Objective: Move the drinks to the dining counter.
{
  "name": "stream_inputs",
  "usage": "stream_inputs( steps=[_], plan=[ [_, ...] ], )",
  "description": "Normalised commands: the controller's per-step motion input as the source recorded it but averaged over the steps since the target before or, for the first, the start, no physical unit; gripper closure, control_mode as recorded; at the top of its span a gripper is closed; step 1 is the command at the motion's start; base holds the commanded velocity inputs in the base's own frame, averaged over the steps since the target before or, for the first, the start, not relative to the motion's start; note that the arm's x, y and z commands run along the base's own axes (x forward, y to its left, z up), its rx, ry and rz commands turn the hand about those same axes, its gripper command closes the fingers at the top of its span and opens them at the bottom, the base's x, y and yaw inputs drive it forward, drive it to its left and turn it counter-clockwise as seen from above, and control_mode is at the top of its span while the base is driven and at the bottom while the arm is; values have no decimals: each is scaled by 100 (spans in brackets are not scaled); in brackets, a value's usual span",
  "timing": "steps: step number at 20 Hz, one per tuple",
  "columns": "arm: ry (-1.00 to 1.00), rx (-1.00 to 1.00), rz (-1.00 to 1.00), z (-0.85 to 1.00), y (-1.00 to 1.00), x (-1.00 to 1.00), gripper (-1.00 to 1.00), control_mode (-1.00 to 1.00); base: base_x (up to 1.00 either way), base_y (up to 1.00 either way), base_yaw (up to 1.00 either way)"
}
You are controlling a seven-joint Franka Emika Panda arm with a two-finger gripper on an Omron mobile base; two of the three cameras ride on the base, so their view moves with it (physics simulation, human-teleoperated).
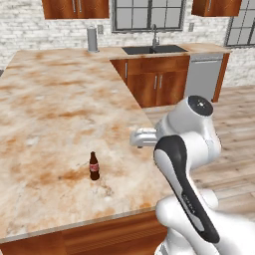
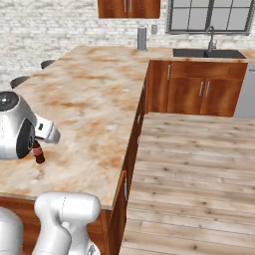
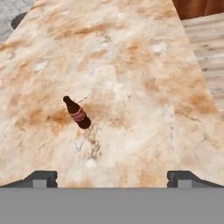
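One of the drinks, a small dark-brown cola bottle (image 1: 93, 167) (image 2: 38, 153) (image 3: 76, 113) with a red label, stands upright on the dining counter (image 1: 55, 104) (image 2: 94, 94) (image 3: 140, 65), near its front edge. My gripper (image 3: 113, 178) hangs above the counter, to the right of the bottle and apart from it. Its dark fingertips (image 3: 41, 177) stand wide apart and open, with nothing between them. In the right base view my arm partly covers the bottle.
A grey cylinder (image 1: 92, 40) (image 2: 142, 39) stands at the counter's far end. A sink (image 1: 154, 49) (image 2: 209, 53) sits in the back counter under the windows, with a dishwasher (image 1: 203, 74) beside it. Round stools (image 2: 20, 80) line the far left edge. Wooden floor (image 2: 199, 174) lies to the right.
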Motion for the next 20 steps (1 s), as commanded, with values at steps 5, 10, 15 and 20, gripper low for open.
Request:
stream_inputs(
  steps=[5, 10, 15, 20],
  plan=[
    [-1, -18, -24, 0, -28, -27, -100, -100, 0, 0, 0],
    [0, 0, 0, 0, 0, 0, -100, 100, -2, -71, -37],
    [0, 0, 0, 0, 0, 0, -100, 100, 26, -100, -22],
    [0, 0, 0, 0, 0, 0, -100, 100, 3, -73, -74]
  ],
)
